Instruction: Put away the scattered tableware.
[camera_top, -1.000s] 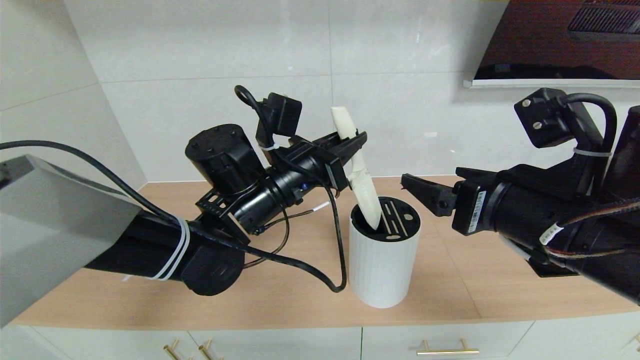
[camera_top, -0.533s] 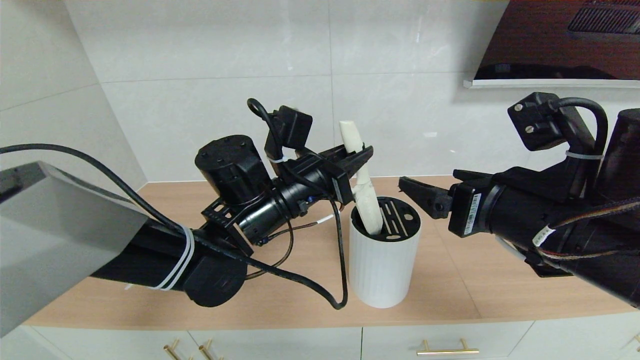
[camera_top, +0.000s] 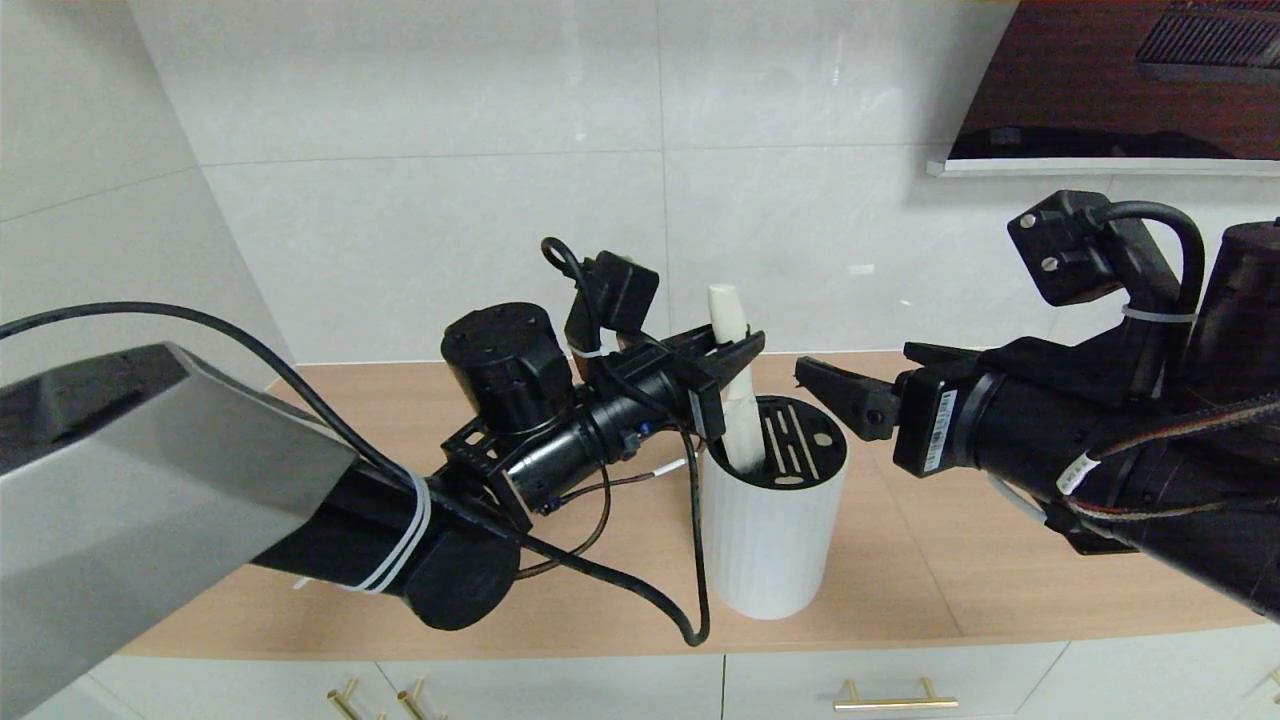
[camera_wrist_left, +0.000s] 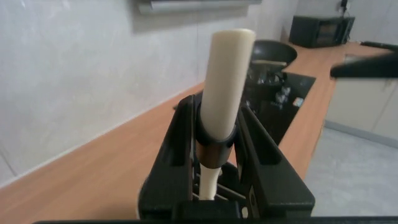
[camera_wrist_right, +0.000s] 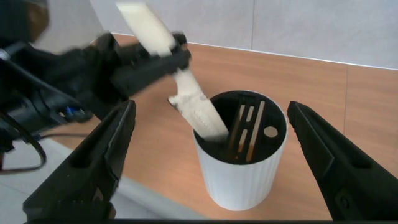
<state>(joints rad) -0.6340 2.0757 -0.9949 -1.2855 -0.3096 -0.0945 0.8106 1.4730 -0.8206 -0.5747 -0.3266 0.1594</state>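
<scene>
A cream knife (camera_top: 727, 312) stands nearly upright with its blade down inside the white ribbed holder (camera_top: 768, 540), which has a black slotted top. My left gripper (camera_top: 745, 350) is shut on the knife's handle just above the holder's rim. The left wrist view shows the handle (camera_wrist_left: 227, 74) clamped between that gripper's black fingers (camera_wrist_left: 177, 134). My right gripper (camera_top: 855, 358) hovers open beside the holder, level with its top. From the right wrist, the holder (camera_wrist_right: 239, 171) lies between my open right fingers (camera_wrist_right: 102, 155), with the knife (camera_wrist_right: 196, 111) leaning into its large opening.
The holder stands on a wooden counter (camera_top: 960, 560) against a tiled wall. A black hob (camera_wrist_left: 277, 99) with a dark pan lies farther along the counter. A range hood (camera_top: 1110, 90) hangs at the upper right. Drawers with gold handles (camera_top: 895, 695) sit below the counter edge.
My left gripper has come down and to the right with the knife, sinking the blade deeper into the holder. The right gripper has barely shifted.
</scene>
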